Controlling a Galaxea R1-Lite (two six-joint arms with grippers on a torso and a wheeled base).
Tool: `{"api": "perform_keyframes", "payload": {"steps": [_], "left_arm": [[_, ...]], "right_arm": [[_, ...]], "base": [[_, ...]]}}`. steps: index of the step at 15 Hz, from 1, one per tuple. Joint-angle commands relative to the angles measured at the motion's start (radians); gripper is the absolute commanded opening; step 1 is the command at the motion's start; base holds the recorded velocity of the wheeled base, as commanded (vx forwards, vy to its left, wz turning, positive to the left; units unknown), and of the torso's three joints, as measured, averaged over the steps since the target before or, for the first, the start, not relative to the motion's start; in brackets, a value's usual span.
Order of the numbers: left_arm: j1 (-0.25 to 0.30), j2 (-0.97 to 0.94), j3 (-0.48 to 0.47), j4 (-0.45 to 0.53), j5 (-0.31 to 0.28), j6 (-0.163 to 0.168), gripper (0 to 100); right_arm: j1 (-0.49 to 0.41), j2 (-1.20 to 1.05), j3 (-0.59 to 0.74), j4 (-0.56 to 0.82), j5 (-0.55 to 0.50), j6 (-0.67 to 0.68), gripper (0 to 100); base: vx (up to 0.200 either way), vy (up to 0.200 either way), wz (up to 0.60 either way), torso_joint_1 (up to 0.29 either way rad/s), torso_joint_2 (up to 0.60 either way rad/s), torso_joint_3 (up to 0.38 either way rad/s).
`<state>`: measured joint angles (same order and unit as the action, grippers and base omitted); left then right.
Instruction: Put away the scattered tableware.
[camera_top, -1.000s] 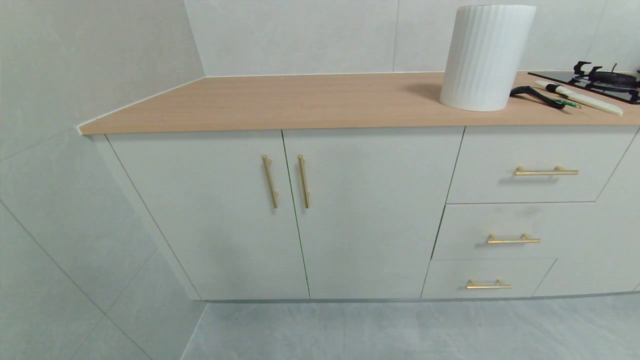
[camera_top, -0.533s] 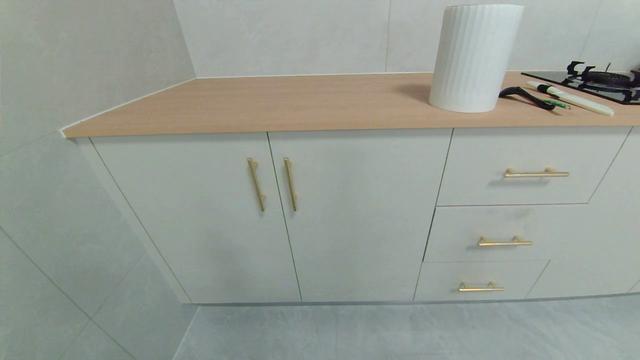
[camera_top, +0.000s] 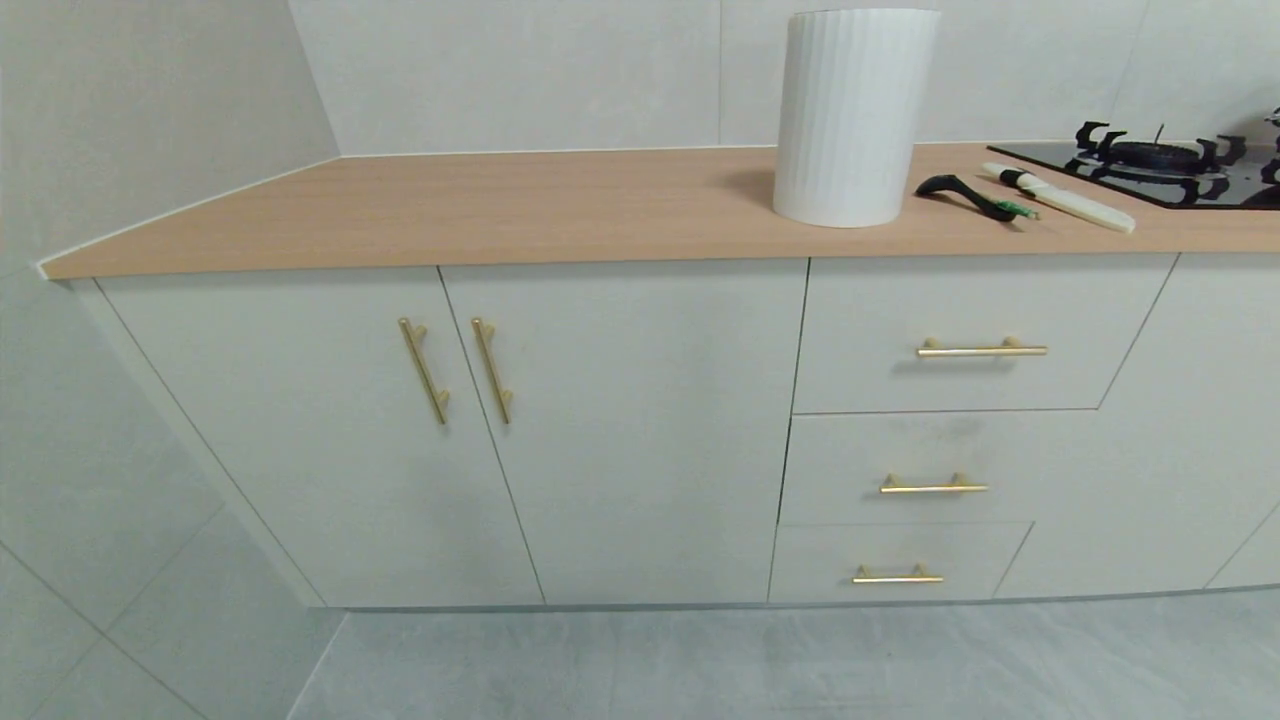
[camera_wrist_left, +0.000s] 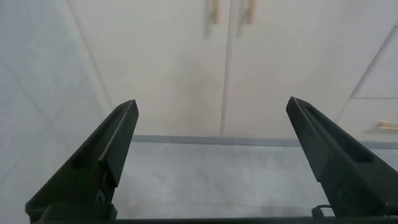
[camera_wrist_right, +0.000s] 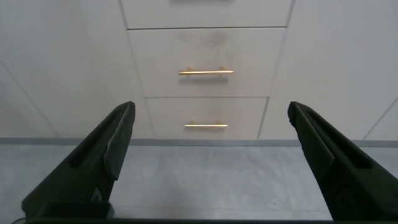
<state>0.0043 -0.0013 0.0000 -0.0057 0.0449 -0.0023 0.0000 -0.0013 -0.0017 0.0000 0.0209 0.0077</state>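
Where the counter (camera_top: 500, 210) nears the hob (camera_top: 1150, 165), a tall ribbed holder (camera_top: 855, 115) stands; just beside it lie a white utensil (camera_top: 1070, 203) and a smaller black-handled tool (camera_top: 965, 190), probably light, stiff and slick: pinch mid-handle. Left gripper (camera_wrist_left: 211, 165) and right gripper (camera_wrist_right: 211, 165) gape empty.

Readable text, labels, brands, numbers and signs: none can be made out. The white ribbed canister (camera_top: 855, 115), the black utensil (camera_top: 960, 189), the white utensil (camera_top: 1078, 207), the countertop (camera_top: 500, 205) and the cabinet fronts (camera_top: 640, 430) present plain surfaces.
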Motion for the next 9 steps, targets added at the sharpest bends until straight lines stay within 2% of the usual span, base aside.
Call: {"api": "perform_keyframes", "payload": {"steps": [1,8,9], "left_arm": [[0.0,0.001,0.0,0.0,0.001,-0.002,100],[0.0,0.001,0.0,0.0,0.001,-0.005,100],[0.0,0.001,0.0,0.0,0.001,-0.004,100]], "right_arm": [[0.002,0.001,0.0,0.0,0.001,0.0,100],[0.0,0.001,0.0,0.0,0.001,0.0,100],[0.002,0.001,0.0,0.0,0.001,0.0,100]], "base": [[0.0,0.0,0.0,0.0,0.0,0.0],[0.0,0.0,0.0,0.0,0.0,0.0],[0.2,0.0,0.0,-0.007,0.0,-0.002]]}}
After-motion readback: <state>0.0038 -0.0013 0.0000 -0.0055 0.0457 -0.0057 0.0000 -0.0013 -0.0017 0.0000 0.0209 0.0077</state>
